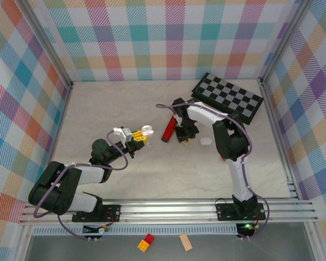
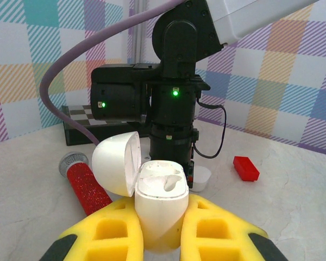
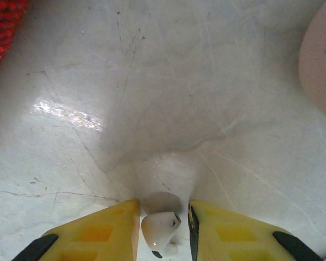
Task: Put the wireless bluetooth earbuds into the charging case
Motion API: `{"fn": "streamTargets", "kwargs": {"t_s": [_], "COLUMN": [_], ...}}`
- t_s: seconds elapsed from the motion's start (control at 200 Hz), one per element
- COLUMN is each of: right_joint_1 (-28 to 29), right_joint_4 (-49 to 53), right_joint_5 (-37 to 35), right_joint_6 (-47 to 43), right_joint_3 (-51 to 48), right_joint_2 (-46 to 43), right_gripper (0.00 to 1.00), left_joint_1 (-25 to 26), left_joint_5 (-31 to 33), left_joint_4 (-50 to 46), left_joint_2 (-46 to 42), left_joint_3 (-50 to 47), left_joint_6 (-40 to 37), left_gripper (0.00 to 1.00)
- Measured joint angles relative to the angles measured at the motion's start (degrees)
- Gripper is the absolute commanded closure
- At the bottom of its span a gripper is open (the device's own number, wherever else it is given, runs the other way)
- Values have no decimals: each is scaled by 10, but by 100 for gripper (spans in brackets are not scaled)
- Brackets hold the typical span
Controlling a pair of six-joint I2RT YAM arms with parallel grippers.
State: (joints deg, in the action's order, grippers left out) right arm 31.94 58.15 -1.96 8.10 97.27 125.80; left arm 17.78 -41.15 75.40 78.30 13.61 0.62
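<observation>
A white charging case [image 2: 158,198] stands upright between my left gripper's [image 2: 158,213] yellow fingers, its lid [image 2: 115,163] hinged open to the left and both moulded sockets bare. From above, the case [image 1: 146,130] sits at the tip of the left gripper [image 1: 139,135], held above the table left of centre. My right gripper [image 1: 186,140] points straight down at the table. A white earbud [image 3: 160,228] with a dark tip lies between its fingers, pressed against the left finger, its shadow on the table just beyond. The right gripper [image 3: 163,209] is still partly open round it.
A red glittery microphone [image 1: 168,130] lies just left of the right gripper, between both arms. A small white rounded object [image 1: 206,141] sits right of that gripper. A checkerboard [image 1: 228,97] lies at the back right. A red block [image 2: 245,168] rests on the table.
</observation>
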Motion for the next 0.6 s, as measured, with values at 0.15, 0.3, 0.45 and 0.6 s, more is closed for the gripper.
{"fn": "streamTargets", "kwargs": {"t_s": [0.15, 0.3, 0.45, 0.6], "right_joint_1": [0, 0, 0, 0], "right_joint_4": [0, 0, -5, -29], "right_joint_5": [-3, -4, -4, 2], "right_joint_6": [2, 5, 11, 19], "right_joint_3": [0, 0, -4, -32], "right_joint_2": [0, 0, -4, -26], "right_gripper": [74, 75, 74, 73], "left_joint_1": [0, 0, 0, 1], "left_joint_5": [-3, -3, -4, -4], "left_joint_4": [0, 0, 0, 0], "left_joint_2": [0, 1, 3, 7], "left_joint_3": [0, 0, 1, 5], "left_joint_6": [0, 0, 0, 2], "left_gripper": [100, 100, 100, 100]}}
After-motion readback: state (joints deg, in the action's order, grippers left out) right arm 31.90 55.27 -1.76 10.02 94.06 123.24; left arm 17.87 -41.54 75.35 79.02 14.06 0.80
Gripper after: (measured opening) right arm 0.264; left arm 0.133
